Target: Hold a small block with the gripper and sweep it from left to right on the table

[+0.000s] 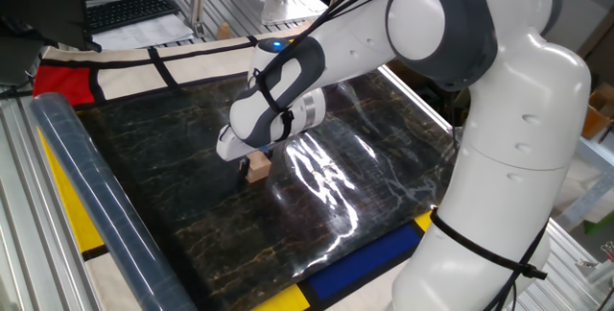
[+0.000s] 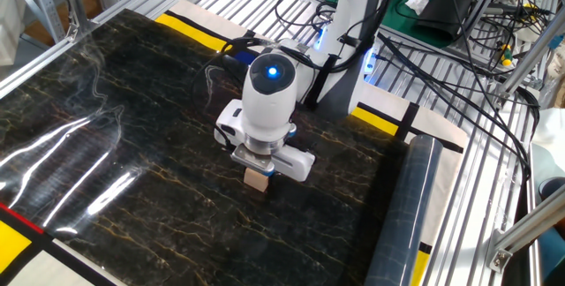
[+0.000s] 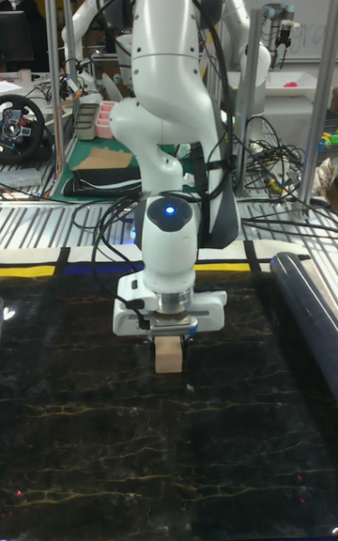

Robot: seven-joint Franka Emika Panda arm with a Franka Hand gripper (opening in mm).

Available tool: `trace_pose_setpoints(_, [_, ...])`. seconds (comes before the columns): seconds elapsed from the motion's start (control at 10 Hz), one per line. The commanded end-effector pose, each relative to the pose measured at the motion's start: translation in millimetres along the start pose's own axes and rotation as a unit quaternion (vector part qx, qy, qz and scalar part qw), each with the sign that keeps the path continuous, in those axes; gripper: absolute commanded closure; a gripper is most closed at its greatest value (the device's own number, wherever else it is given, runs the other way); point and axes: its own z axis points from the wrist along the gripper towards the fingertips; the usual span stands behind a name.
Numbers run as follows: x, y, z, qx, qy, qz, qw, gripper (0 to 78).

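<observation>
A small block (image 1: 257,167) (image 2: 256,179) (image 3: 168,357), a light tan wooden cube, rests on the black marble-patterned table (image 1: 173,157) (image 2: 106,171) (image 3: 84,447). My gripper (image 1: 251,160) (image 2: 258,170) (image 3: 169,338) points straight down over it and is shut on the small block, its dark fingers pressed on the cube's upper sides. The white wrist housing hides the fingers' upper parts. In the tall fixed view the block sits a little left of the table's middle.
A long dark grey roll (image 1: 91,205) (image 2: 402,224) (image 3: 310,306) lies along one table edge. Yellow (image 2: 199,26), blue (image 1: 369,253) and red (image 1: 59,83) panels border the sheet. Cables (image 2: 459,65) and metal framing surround the table.
</observation>
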Motion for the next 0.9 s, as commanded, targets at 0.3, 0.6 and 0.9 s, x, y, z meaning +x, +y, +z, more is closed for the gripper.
trace_pose_setpoints(0.3, [35.0,58.0,10.1,-0.024,0.028,0.027,0.999,76.4])
trace_pose_setpoints(0.6, [35.9,61.3,8.2,-0.033,0.032,0.031,0.9985,76.4])
trace_pose_setpoints(0.9, [37.8,63.7,2.2,-0.035,0.033,0.035,0.9982,76.4])
